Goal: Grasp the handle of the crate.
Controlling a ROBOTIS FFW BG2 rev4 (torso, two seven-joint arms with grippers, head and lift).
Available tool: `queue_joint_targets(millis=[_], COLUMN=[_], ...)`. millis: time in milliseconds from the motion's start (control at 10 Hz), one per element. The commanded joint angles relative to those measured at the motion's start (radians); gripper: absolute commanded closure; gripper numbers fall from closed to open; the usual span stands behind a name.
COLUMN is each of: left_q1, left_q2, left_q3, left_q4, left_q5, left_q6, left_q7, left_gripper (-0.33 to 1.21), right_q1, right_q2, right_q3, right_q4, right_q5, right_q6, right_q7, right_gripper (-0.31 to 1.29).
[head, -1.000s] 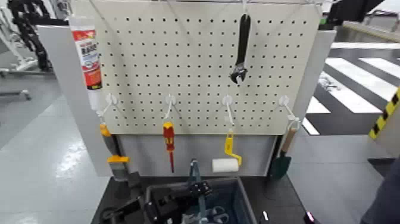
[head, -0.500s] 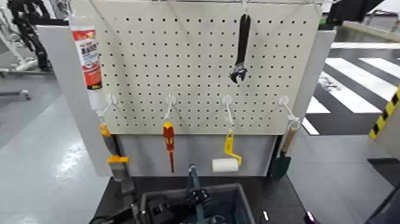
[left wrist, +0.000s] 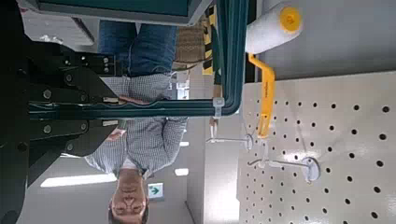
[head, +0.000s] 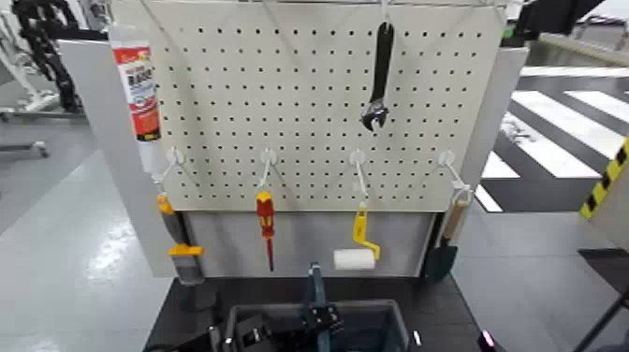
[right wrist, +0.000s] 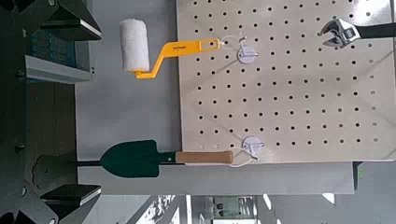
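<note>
Crate (head: 374, 314) sits lower at the head view's bottom edge than a second ago, and its handle (head: 314, 290) stands more upright, so the grasp looks made. Left gripper (left wrist: 93, 105), low beside the crate's middle, has its jaws closed on the handle. Right gripper (right wrist: 47, 201) waits with jaws spread wide, empty. Farther off, a pegboard (head: 309, 94) with tools

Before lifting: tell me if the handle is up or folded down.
Up: the handle stands upright above the crate, left claw on its top bar.
</note>
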Motion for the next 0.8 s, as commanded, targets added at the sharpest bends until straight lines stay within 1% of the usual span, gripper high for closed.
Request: queue_joint_targets(millis=[100, 300, 400, 500, 700, 800], left_q1=[-0.017, -0.035, -0.030, -0.026, -0.017, -0.013], left_q2=[0.021, 0.044, 0.047, 0.039, 0.024, 0.018], left_q3=[-0.039, -0.066, -0.066, -0.068, -0.057, -0.051], left_q4=[-0.012, -0.017, -0.023, -0.021, -0.020, -0.020], left_q5=[0.057, 0.083, 0.092, 0.102, 0.105, 0.105], left_q6=[0.004, 0.017, 0.020, 0.020, 0.020, 0.020], left_q7=[0.002, 0.003, 0.016, 0.017, 0.017, 0.017], left_gripper=[1.17, 1.17, 1.17, 1.17, 1.17, 1.17], right_q1=[-0.003, -0.006, -0.006, -0.006, -0.006, -0.003], right_q2=[0.002, -0.003, -0.003, 0.002, 0.002, 0.002], right_q3=[0.000, 0.003, 0.003, 0.003, 0.005, 0.006], right_q4=[-0.007, -0.015, -0.015, -0.015, -0.016, -0.016], right_q5=[0.022, 0.031, 0.036, 0.042, 0.063, 0.066], right_q6=[0.010, 0.019, 0.016, 0.013, 0.011, 0.011], right_q7=[0.000, 0.000, 0.000, 0.000, -0.005, -0.011], right_gripper=[0.14, 0.14, 0.14, 0.14, 0.14, 0.15])
